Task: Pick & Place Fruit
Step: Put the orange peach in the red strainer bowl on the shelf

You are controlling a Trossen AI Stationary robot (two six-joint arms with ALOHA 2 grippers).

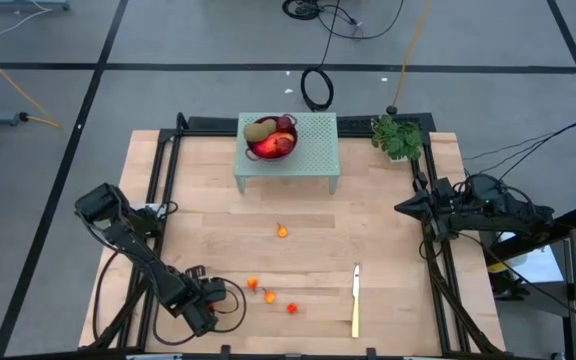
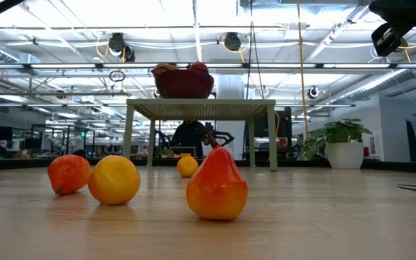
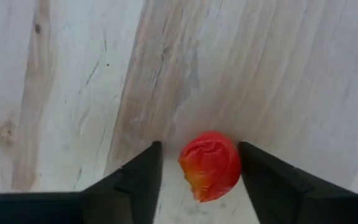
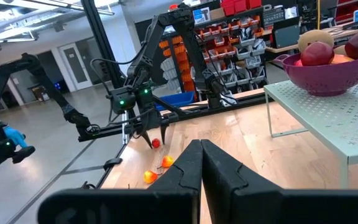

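Left gripper (image 3: pixel 199 180) low over pale, grained wooden table (image 1: pixel 388 230), dark wedge-shaped fingers (image 3: pixel 135 180) apart, one on each side of a small wrinkled red-orange fruit (image 3: pixel 210 165), not clearly touching it. Just beside the gripper, toward table middle: three tiny smooth orange-red fruits, one pear-shaped; a round one (image 1: pixel 282 231) farther off. Well apart, on perforated pale-green metal stand (image 1: pixel 313 145): purple bowl (image 1: pixel 271 148) with a brown kiwi-like oval (image 1: pixel 259 129) and dark red round fruits (image 1: pixel 286 125). Yellow-handled knife (image 1: pixel 356 300) flat on wood. Right gripper (image 4: pixel 201 158) pressed together, empty, at right table edge. No readable writing.
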